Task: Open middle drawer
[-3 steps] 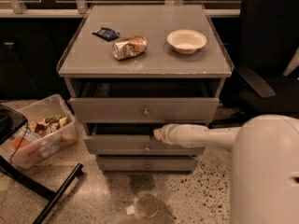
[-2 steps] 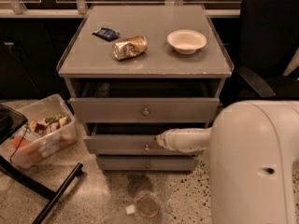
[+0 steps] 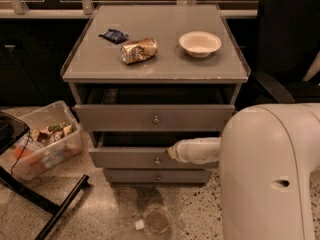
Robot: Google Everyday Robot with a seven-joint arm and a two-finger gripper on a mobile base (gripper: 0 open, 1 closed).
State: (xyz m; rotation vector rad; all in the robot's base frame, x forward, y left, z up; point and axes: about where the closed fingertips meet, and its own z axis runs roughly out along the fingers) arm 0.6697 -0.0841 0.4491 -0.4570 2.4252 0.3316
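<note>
Bin: on the floor, at 9 o'clock of the cabinet, filled with small packets.
Counter: carries a packet, a can lying on its side, and a bowl toward 3 o'clock.
Top drawer: front stands a little forward, with a dark gap above it.
Middle drawer: second of three, partly out, front proud of the bottom drawer; its long axis runs 9 to 3 o'clock.
Knob: at the centre of the middle front.
Tool: at the drawer's upper edge, just beside the knob, reaching in from 3 o'clock.
Tool state: not pinching the knob; cannot tell whether spread or pressed together.
Key relation: the knob lies at about 8 o'clock from the tool tip, very near; the drawer's travel is toward 6 o'clock, across its long axis.
Progress: judged part open, more pull likely needed.
Arm: big white shell filling 4 o'clock.
Chair: dark, at 2 o'clock.
</note>
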